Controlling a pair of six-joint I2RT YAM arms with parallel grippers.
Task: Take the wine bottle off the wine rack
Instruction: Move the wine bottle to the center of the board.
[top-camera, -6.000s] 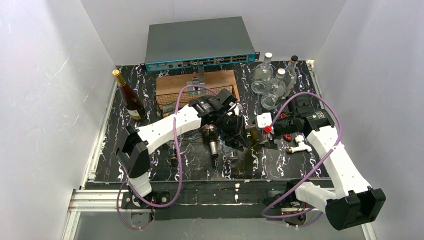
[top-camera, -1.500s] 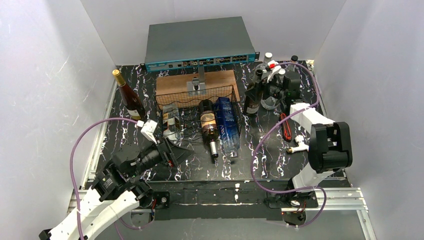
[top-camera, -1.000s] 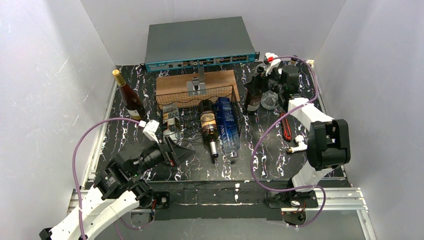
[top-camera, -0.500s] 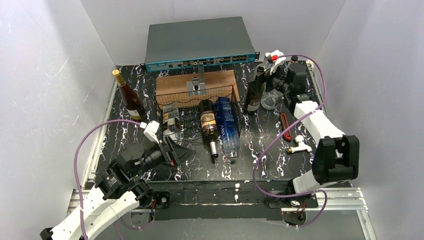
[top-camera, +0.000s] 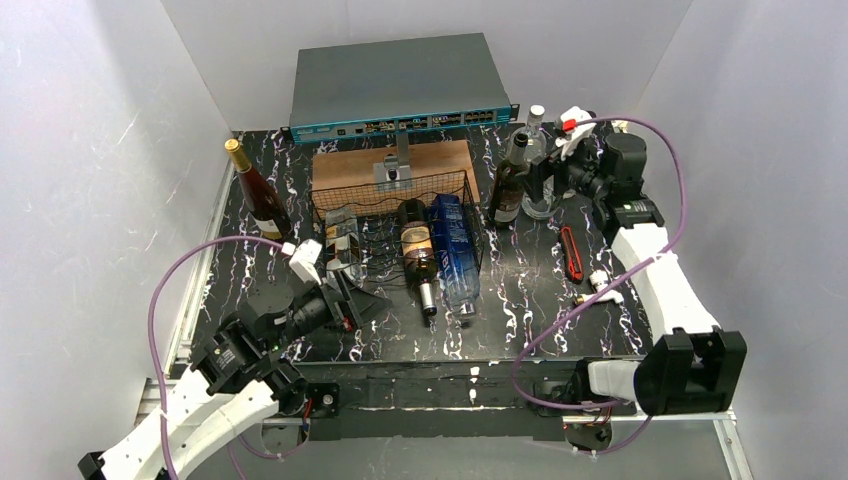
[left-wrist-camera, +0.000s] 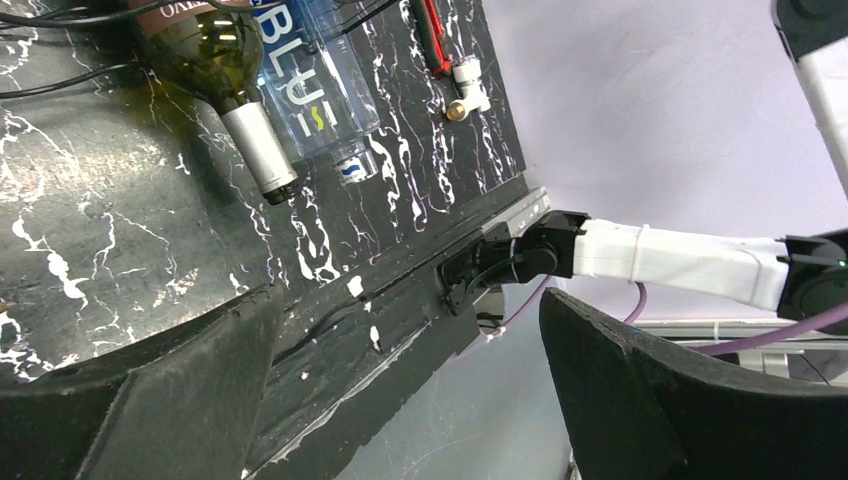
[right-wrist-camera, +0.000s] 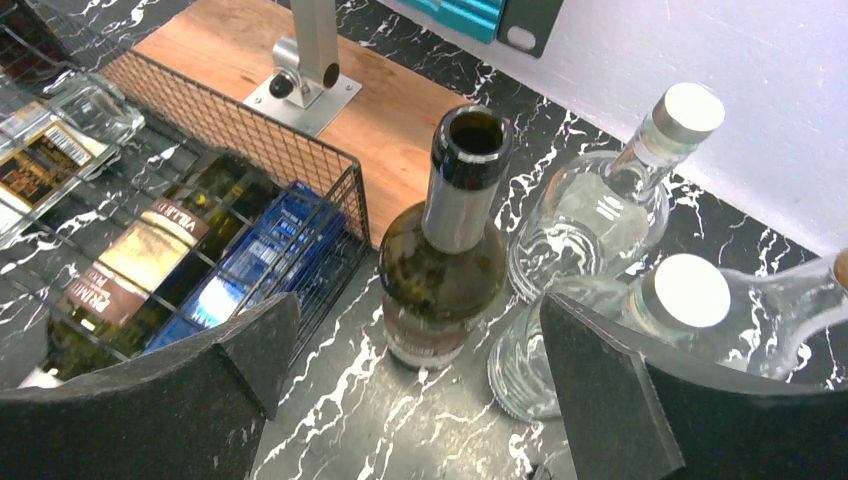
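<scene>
The black wire wine rack (top-camera: 385, 205) (right-wrist-camera: 300, 185) holds a dark wine bottle (top-camera: 418, 250) (left-wrist-camera: 215, 85), a blue bottle (top-camera: 452, 245) and a clear square bottle (top-camera: 343, 245), all lying down. Another dark green wine bottle (top-camera: 507, 185) (right-wrist-camera: 450, 270) stands upright on the table just right of the rack, its mouth uncapped. My right gripper (top-camera: 545, 178) (right-wrist-camera: 420, 400) is open a little to its right, with the bottle ahead of the fingers and untouched. Open and empty, my left gripper (top-camera: 355, 300) (left-wrist-camera: 400, 390) hovers over the near edge of the table, front left of the rack.
Clear glass bottles (top-camera: 540, 195) (right-wrist-camera: 600, 220) crowd behind and right of the upright bottle. A gold-capped bottle (top-camera: 258, 195) stands far left. Behind the rack are a wooden board (top-camera: 440, 160) and a network switch (top-camera: 400, 85). A red tool (top-camera: 570, 252) and a white fitting (top-camera: 600, 290) lie to the right.
My right arm has drawn back to the right, away from the upright dark bottle, which stays standing. The left gripper has crept slightly toward the rack.
</scene>
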